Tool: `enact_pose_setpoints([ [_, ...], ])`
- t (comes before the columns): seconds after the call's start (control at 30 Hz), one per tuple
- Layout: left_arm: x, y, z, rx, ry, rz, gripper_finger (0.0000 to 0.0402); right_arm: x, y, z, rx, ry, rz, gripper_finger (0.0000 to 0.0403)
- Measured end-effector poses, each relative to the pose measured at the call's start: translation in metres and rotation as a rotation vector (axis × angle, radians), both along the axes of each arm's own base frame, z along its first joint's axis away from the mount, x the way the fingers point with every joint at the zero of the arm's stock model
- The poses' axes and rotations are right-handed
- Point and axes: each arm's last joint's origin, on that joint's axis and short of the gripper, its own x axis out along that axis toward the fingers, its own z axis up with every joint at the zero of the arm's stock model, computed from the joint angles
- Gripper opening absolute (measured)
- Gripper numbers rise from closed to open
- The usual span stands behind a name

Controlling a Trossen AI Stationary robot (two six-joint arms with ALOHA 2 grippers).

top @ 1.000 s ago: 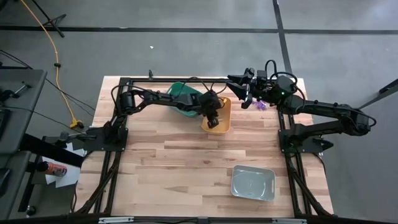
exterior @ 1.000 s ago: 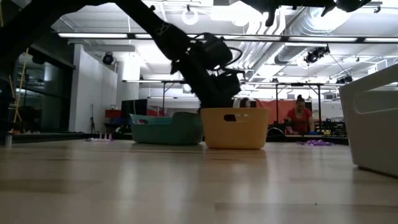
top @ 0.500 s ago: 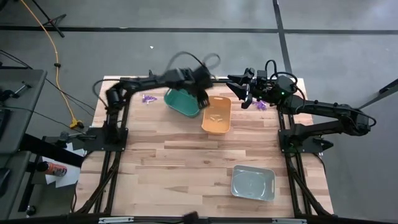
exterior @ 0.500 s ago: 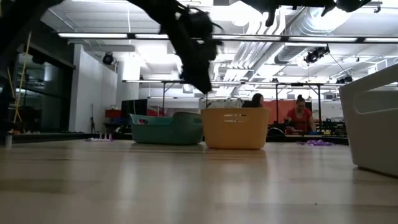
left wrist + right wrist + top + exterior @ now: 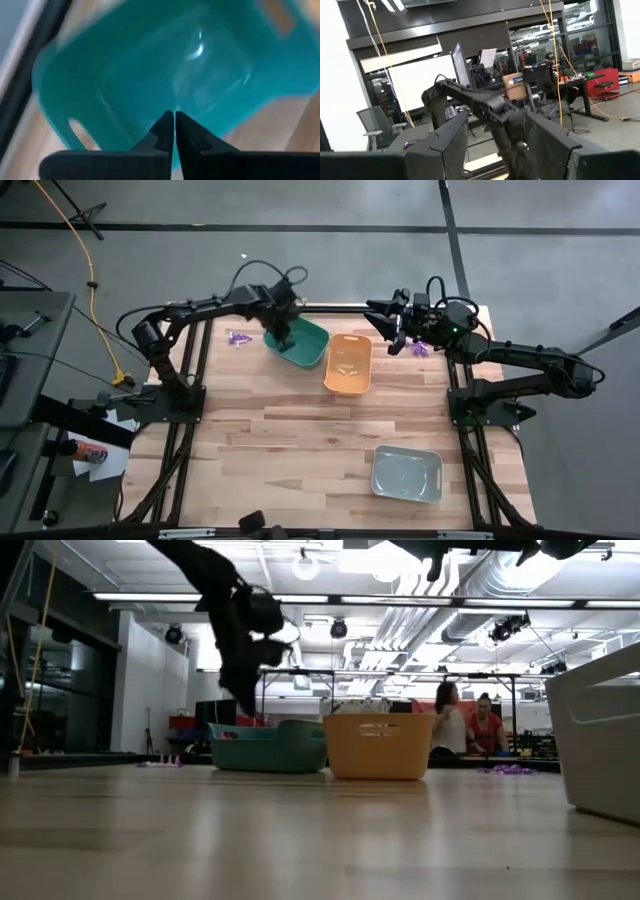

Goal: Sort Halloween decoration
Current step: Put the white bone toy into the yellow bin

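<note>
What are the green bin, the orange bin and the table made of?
The green bin looks like smooth, slightly glossy plastic: light glints off its inside and it has a moulded handle slot. The orange bin seems to be matte plastic too, with the same cut-out handle. The table looks like pale wood, since planks and grain lines show, probably sealed.

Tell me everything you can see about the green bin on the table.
The green bin is a teal-green tub that looks like smooth plastic, rounded at the corners, with a slot handle in an end wall. It stands upright on the wooden table near its far edge, close beside the orange bin. The left wrist view shows no trinkets inside it. The left gripper, fingers shut, hangs above its inside; no contact is visible.
</note>
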Motion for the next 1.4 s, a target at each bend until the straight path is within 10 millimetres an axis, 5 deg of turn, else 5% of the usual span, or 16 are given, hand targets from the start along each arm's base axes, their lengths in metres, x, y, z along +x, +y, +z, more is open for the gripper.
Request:
enact_pose_setpoints([
  [0.17, -0.005, -0.005, -0.018, 0.082, 0.155, 0.008, 0.0002, 0.000, -0.001, 0.000, 0.007, -0.003, -0.026, 0.0187],
  [0.57, -0.022, -0.017, -0.023, 0.027, 0.396, -0.023, 0.0000, 0.000, -0.001, 0.000, 0.014, -0.003, -0.048, 0.0187],
  [1.07, -0.002, -0.059, -0.022, -0.085, 0.363, -0.097, 0.0000, 0.000, -0.001, 0.000, 0.014, -0.001, -0.047, 0.0187],
  [1.23, 0.000, -0.056, 0.001, -0.042, 0.304, -0.098, 0.0000, 0.000, -0.001, 0.000, 0.014, -0.001, -0.047, 0.0187],
  [1.4, -0.009, -0.040, 0.058, 0.039, -0.009, -0.044, 0.0000, -0.001, -0.004, -0.002, 0.115, -0.011, -0.123, 0.0187],
])
